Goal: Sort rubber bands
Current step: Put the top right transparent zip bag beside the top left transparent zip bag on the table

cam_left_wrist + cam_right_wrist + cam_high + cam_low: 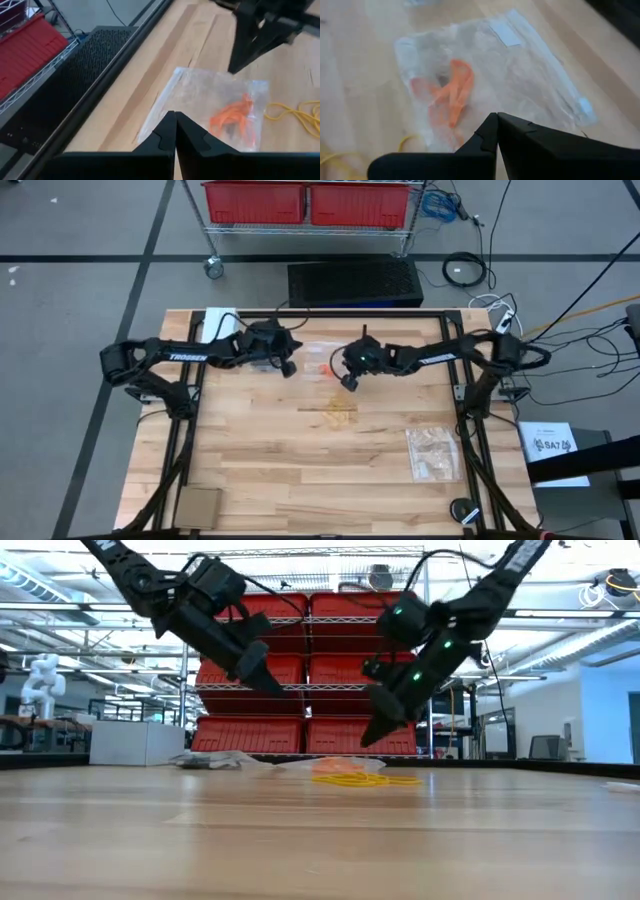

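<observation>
**Hovering shut over the bagged orange bands**

Holding both claws up off the wood, I am looking down on the far middle of the table. My left gripper [288,367] is hanging just left of centre in the overhead frame, its two fingers [165,135] pressing flat together with nothing between them. My right gripper [349,382] is sitting just right of centre, its fingers [492,132] also closing tip to tip on nothing. In the level view both claws are floating clear above the tabletop, angling down toward each other.

Between and just below the two claws, a clear zip bag [200,95] is lying flat on the boards, and a bunch of orange rubber bands [452,92] is showing through its plastic. In the overhead frame that orange spot [323,369] is lying in the gap between the grippers, near the far edge.

Moving outward, toward the middle of the overhead frame, a loose tangle of yellow rubber bands [338,412] is lying bare on the wood, well below the claws. Farther out, at lower right, a second clear bag [432,452] is lying flat with pale contents I cannot make out. The wooden table [260,470] is filling the rest of the frame.
</observation>
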Robot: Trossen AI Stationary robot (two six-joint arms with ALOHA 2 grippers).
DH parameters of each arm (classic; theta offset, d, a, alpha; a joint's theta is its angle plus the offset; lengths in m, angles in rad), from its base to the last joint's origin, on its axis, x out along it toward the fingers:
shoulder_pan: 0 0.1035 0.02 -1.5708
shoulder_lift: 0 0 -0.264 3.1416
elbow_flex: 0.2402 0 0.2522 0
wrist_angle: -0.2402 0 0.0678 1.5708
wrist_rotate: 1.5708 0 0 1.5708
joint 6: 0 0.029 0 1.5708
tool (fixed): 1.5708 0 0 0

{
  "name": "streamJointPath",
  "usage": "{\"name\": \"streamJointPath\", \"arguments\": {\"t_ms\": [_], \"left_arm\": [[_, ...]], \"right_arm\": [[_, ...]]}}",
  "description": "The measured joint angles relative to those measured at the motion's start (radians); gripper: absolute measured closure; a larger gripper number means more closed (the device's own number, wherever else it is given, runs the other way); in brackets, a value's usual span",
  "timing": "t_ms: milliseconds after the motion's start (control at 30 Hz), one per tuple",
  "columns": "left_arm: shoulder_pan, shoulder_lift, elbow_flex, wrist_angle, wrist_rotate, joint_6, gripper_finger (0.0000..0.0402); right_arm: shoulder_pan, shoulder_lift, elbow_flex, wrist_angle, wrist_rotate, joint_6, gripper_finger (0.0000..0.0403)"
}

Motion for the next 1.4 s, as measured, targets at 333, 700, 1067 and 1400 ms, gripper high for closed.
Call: {"name": "streamJointPath", "arguments": {"t_ms": [333, 700, 1067, 1400], "left_arm": [[-0.005, -0.027, -0.131, 0.126, 0.023, -0.054, 0.0398], [-0.005, -0.027, -0.138, 0.158, 0.027, -0.055, 0.0398], [-0.005, -0.027, -0.138, 0.156, 0.027, -0.054, 0.0399], [-0.005, -0.027, -0.138, 0.148, 0.027, -0.054, 0.0399]], "right_arm": [[-0.053, 0.185, 0.177, -0.097, -0.051, -0.011, 0.0403], [-0.077, 0.246, 0.317, -0.195, -0.055, -0.030, 0.0403], [-0.089, 0.247, 0.330, -0.200, -0.160, -0.122, 0.0403], [-0.098, 0.278, 0.329, -0.197, -0.147, -0.077, 0.0403]]}}
